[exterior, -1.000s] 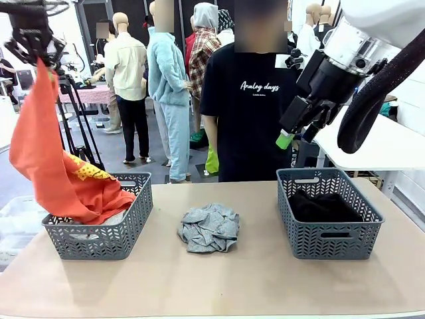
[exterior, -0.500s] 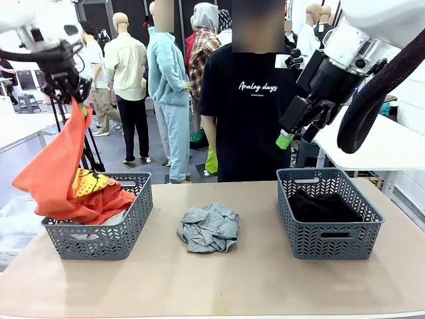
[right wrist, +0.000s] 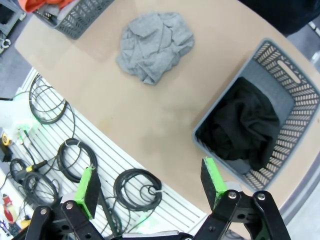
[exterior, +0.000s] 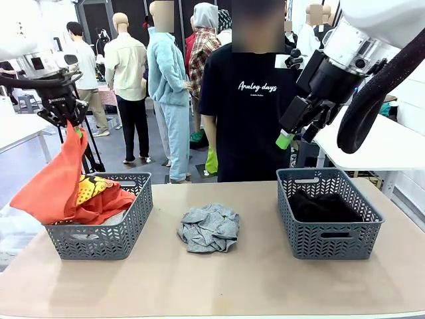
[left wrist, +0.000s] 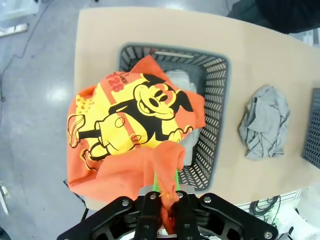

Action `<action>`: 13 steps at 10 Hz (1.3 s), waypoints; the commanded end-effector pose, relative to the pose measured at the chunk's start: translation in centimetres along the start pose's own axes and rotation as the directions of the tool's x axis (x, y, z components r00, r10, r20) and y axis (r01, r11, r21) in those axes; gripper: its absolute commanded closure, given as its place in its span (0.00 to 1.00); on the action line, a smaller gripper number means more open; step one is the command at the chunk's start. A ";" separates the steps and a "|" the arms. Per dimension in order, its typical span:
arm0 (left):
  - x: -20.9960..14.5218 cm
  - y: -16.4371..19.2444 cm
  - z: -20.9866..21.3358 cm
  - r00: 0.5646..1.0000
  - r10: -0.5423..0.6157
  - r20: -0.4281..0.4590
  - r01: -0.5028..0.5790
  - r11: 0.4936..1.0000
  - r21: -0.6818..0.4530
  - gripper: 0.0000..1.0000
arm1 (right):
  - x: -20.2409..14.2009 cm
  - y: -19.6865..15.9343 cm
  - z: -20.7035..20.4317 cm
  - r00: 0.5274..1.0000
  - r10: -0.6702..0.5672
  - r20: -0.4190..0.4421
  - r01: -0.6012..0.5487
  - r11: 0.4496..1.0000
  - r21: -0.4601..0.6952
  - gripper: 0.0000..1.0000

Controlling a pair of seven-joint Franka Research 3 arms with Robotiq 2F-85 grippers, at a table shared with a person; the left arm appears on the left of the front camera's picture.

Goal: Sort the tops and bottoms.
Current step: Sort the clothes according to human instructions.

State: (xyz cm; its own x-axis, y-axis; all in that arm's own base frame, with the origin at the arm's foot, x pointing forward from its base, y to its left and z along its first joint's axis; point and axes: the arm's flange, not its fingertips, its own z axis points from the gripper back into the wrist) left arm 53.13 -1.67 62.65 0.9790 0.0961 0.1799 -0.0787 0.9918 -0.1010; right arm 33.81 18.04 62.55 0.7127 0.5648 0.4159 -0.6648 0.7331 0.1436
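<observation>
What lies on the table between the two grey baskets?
A crumpled mottled grey top, alone on the table, touching neither the left basket nor the right basket; the front view shows it.

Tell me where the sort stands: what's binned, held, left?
Done: the black garment lies in the right basket; a light grey garment sits in the left basket. In hand: the left gripper is shut on the orange T-shirt, draped half over that basket's outer rim. Left: the mottled grey garment lies on the table between the baskets; the right gripper hangs open, empty.
</observation>
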 end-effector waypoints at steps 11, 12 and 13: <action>1.2 -2.1 -19.0 0.934 -0.346 -0.090 0.319 0.920 -0.227 1.00 | -0.4 -0.1 -0.2 1.000 0.002 -0.007 -0.002 1.000 -0.012 0.00; 1.5 -1.2 -20.1 0.938 -0.335 -0.093 0.313 0.929 -0.196 1.00 | -0.4 -0.1 -0.2 1.000 0.002 -0.007 -0.002 1.000 -0.012 0.00; 1.7 -0.7 -20.8 0.942 -0.325 -0.088 0.301 0.929 -0.215 1.00 | -0.4 -0.1 -0.2 1.000 0.002 -0.007 -0.002 1.000 -0.012 0.00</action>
State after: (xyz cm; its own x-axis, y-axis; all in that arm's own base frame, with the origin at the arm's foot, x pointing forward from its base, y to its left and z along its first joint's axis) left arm 58.51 -4.48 42.96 0.9692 -0.2288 0.0913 0.2451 0.9332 -0.2626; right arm 33.80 18.05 62.54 0.7126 0.5652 0.4156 -0.6650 0.7329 0.1435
